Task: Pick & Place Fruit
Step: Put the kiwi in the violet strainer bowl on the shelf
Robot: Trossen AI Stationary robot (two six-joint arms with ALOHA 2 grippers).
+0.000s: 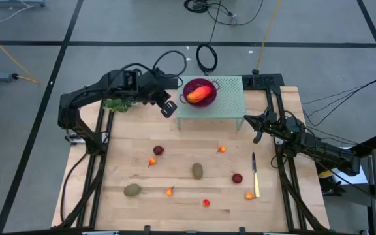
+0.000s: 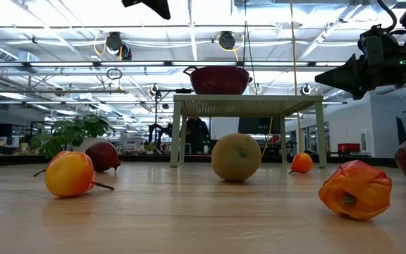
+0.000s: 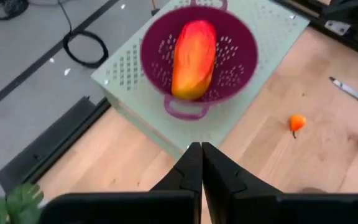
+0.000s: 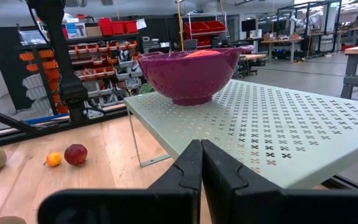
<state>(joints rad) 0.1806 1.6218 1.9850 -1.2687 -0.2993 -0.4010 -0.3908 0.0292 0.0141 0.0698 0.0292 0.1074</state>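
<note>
A large orange-red oval fruit (image 1: 201, 93) lies inside a magenta colander (image 1: 189, 86), which stands on a pale green perforated stand (image 1: 230, 98) at the table's far middle. My left gripper (image 1: 168, 109) hangs shut and empty above the table, just left of and nearer than the stand; its wrist view shows the fruit (image 3: 193, 59) ahead. Two kiwi-like ovals (image 1: 197, 171) (image 1: 132, 190), dark red balls (image 1: 158, 151) (image 1: 237, 178) and tiny orange pieces (image 1: 221, 149) (image 1: 170, 192) lie on the wood. My right gripper (image 1: 258, 134) waits shut by the stand's right side.
A slim knife (image 1: 255, 175) lies near the table's right side. A leafy green sprig (image 1: 118, 104) sits at the far left under the left arm. The stand's legs (image 2: 177, 134) reach down to the table. The table's near half holds the scattered fruit with gaps between.
</note>
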